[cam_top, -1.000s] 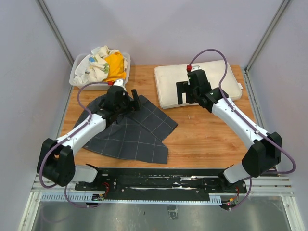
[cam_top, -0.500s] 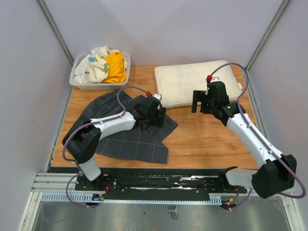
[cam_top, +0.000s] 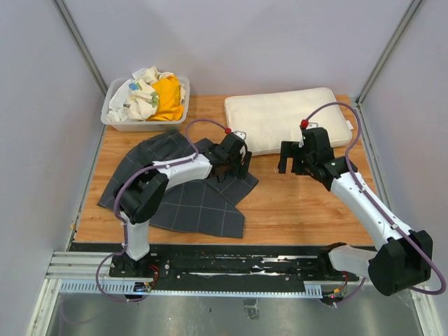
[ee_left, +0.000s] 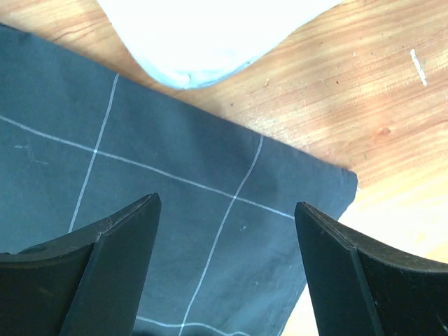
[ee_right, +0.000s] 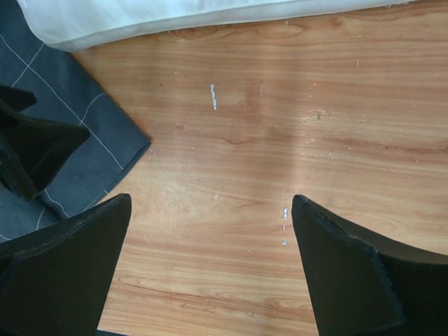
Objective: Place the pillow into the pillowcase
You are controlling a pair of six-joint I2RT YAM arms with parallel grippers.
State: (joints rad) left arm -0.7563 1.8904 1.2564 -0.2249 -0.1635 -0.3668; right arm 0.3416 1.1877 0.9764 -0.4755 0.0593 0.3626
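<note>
The cream-white pillow (cam_top: pixel 280 119) lies flat at the back right of the table; its edge shows in the left wrist view (ee_left: pixel 203 35) and the right wrist view (ee_right: pixel 210 17). The dark grey grid pillowcase (cam_top: pixel 182 189) lies spread at the left front; it also shows in the left wrist view (ee_left: pixel 175 210) and the right wrist view (ee_right: pixel 77 154). My left gripper (cam_top: pixel 234 162) is open and empty above the pillowcase's right corner, just before the pillow. My right gripper (cam_top: pixel 288 158) is open and empty over bare wood, just in front of the pillow.
A white bin (cam_top: pixel 112 119) at the back left holds a white patterned cloth (cam_top: pixel 136 94) and a yellow cloth (cam_top: pixel 168 98). Grey walls close in the table on three sides. Bare wood (cam_top: pixel 301 203) lies between the pillowcase and the right arm.
My left gripper has swung right across the pillowcase to its right corner near the pillow. My right gripper has come off the pillow and moved toward the front, over bare wood.
</note>
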